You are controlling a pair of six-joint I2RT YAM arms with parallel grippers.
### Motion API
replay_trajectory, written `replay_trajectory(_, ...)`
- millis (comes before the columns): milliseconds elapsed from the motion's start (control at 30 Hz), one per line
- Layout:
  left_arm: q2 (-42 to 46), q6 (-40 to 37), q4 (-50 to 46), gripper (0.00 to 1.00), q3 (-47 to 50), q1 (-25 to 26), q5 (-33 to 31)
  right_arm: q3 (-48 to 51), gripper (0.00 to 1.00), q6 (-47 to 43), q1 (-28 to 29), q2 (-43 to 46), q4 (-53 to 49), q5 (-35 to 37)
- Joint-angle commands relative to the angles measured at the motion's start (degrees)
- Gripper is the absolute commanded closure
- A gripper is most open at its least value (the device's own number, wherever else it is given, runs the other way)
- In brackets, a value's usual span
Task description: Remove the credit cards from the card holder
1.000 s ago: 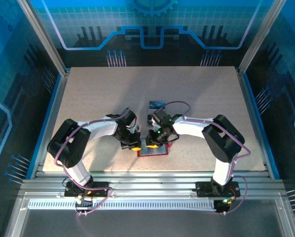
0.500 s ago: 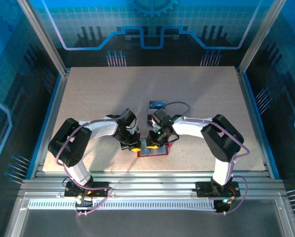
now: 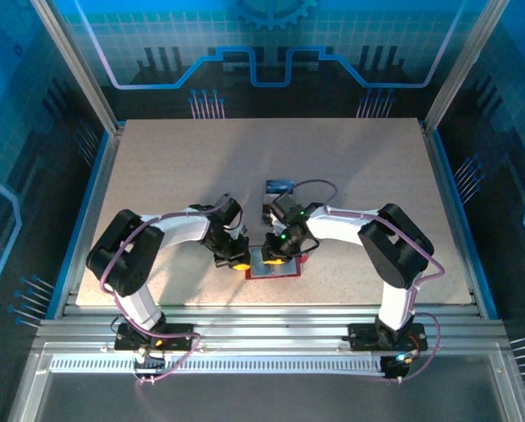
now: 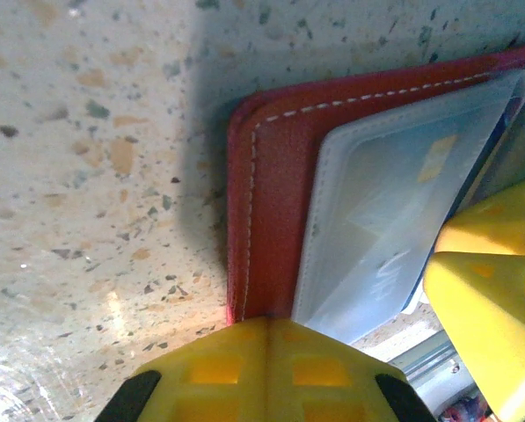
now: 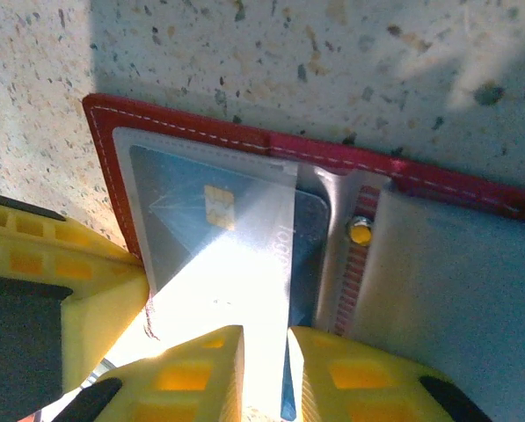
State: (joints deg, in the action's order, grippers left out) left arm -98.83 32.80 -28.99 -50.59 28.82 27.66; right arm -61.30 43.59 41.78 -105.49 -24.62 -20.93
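The red card holder (image 3: 276, 273) lies open near the table's front edge, its grey inside facing up. My left gripper (image 4: 268, 321) is shut, and its yellow tips press on the holder's red stitched edge (image 4: 271, 176). A clear sleeve (image 5: 244, 229) in the holder (image 5: 244, 136) covers a blue credit card with a gold chip (image 5: 178, 189). A darker blue card (image 5: 308, 233) sticks out beneath it. My right gripper (image 5: 264, 338) is closed to a narrow gap on that card's edge and the sleeve flap. From above, the left gripper (image 3: 238, 262) and the right gripper (image 3: 273, 257) meet over the holder.
One blue card (image 3: 280, 186) lies loose on the table behind the grippers. The table's front edge and the metal rail (image 3: 271, 309) run just below the holder. The holder has a small brass stud (image 5: 360, 232) on its spine. Open speckled tabletop (image 3: 183, 167) surrounds the arms.
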Motion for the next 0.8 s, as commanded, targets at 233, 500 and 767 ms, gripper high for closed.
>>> replay_trajectory(233,-3.6,-4.3,-2.3,1.00,2.3,-3.0,-1.7,-0.1,0.79,-1.2,-0.4,-0.1,-5.0,4.5)
replay_trajectory(500,-3.5,-3.9,-1.9,1.00,2.5,-3.0,-1.1,-0.4,0.79,-1.4,-0.4,1.0,-6.0,6.2)
replay_trajectory(767,1.0,-1.6,-2.5,1.00,-0.1,-3.0,0.3,0.9,0.79,0.2,-0.2,0.5,-1.8,2.7)
